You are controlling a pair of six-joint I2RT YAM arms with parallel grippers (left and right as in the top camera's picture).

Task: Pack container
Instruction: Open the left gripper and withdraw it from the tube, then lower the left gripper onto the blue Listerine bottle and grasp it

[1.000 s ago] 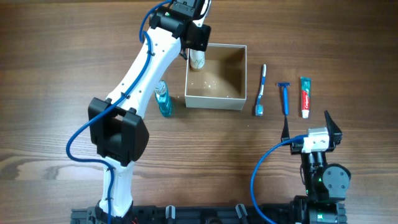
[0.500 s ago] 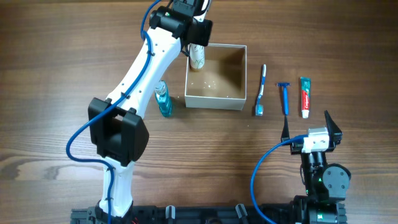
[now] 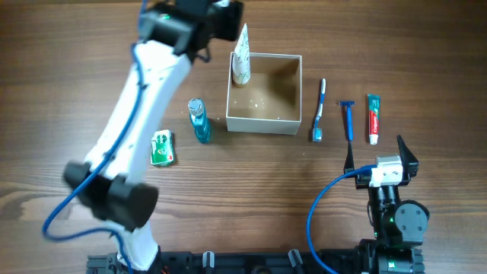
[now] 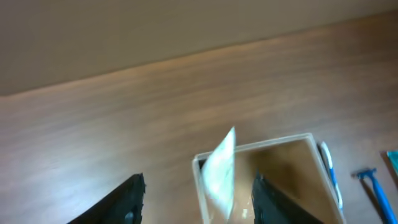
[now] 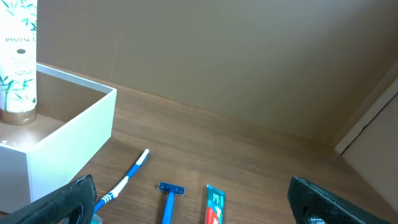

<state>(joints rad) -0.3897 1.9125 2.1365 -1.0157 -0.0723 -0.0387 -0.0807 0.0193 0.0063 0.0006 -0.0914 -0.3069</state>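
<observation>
The container point(image 3: 264, 122), a white-walled box with a tan inside, stands at the table's middle back. A white tube point(image 3: 241, 59) stands upright in its far left corner, leaning on the wall. My left gripper point(image 3: 228, 17) is open and empty, above and behind that corner, blurred by motion. In the left wrist view the tube point(image 4: 219, 171) and the container's rim point(image 4: 261, 148) show between my open left fingers point(image 4: 199, 205). My right gripper point(image 3: 377, 156) is open and empty at the near right. Its wrist view shows open fingers point(image 5: 199, 205), the container wall point(image 5: 68, 137) and the tube point(image 5: 17, 62).
A toothbrush point(image 3: 319, 110), a blue razor point(image 3: 348, 119) and a toothpaste tube point(image 3: 373, 118) lie right of the container. A blue bottle point(image 3: 200, 122) stands at its left, and a green packet point(image 3: 161, 148) lies further left.
My left gripper has let go of the white tube and pulled up and back to the left. The arm's swing has uncovered the green packet. The right arm has not moved.
</observation>
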